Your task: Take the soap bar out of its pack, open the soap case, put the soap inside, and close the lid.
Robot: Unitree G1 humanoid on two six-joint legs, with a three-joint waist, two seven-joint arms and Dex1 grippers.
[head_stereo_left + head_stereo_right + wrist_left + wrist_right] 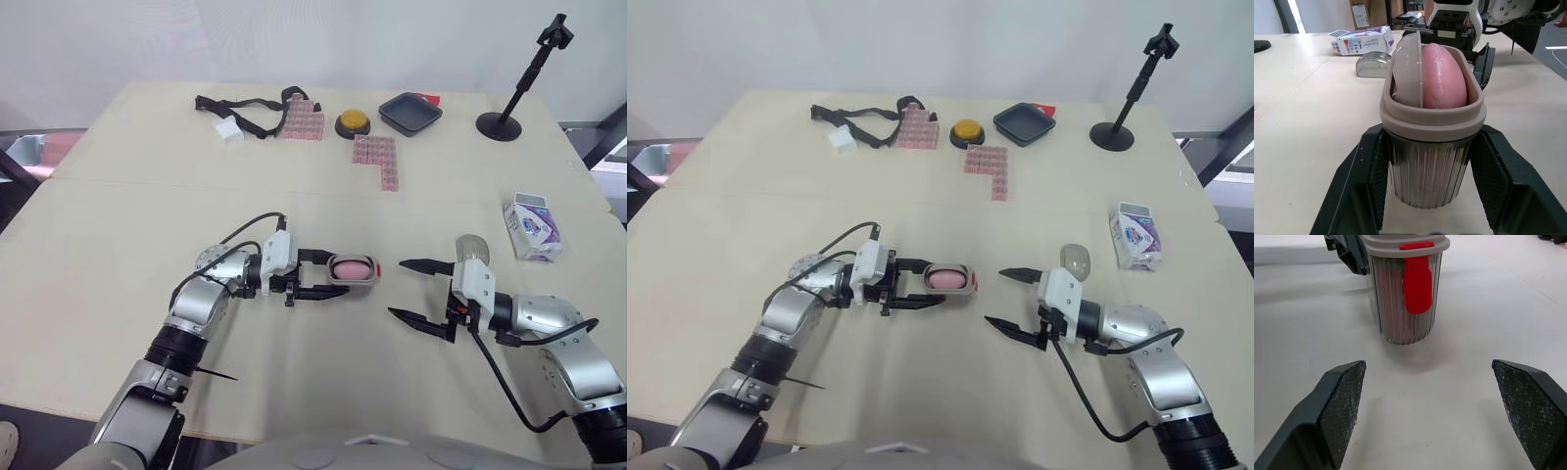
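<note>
Inside one case (1427, 171), one soap bar (1444, 78).

**Bright, Soft Light All Over**

Even light from above fills the pale table (118, 245). Shadows are faint. A small grey shadow lies under the soap case (1388, 298). The pink soap (1442, 76) shines a little.

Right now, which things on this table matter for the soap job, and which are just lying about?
For the job: soap case, pink soap, lid, soap pack.
Lying about: strap, pink blocks, yellow button, black tray, stand.
</note>
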